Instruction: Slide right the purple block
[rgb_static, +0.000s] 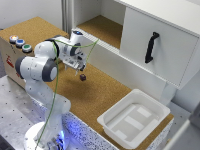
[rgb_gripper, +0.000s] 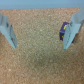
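Note:
The purple block (rgb_static: 83, 77) is a tiny dark cube lying on the cork tabletop (rgb_static: 100, 95), near the middle of the exterior view. My gripper (rgb_static: 78, 70) hangs above it, slightly toward the exterior view's left. In the wrist view the gripper (rgb_gripper: 41, 32) is open, its two pale blue fingers (rgb_gripper: 7, 30) wide apart over the cork. The purple block (rgb_gripper: 62, 33) lies on the cork below them, partly hidden behind the right finger.
A white plastic bin (rgb_static: 132, 117) stands at the table's front on the exterior view's right. A white cabinet door with a black handle (rgb_static: 151, 47) rises behind, next to an open shelf (rgb_static: 102, 27). Three round coloured buttons (rgb_static: 20, 43) sit on a box at the left.

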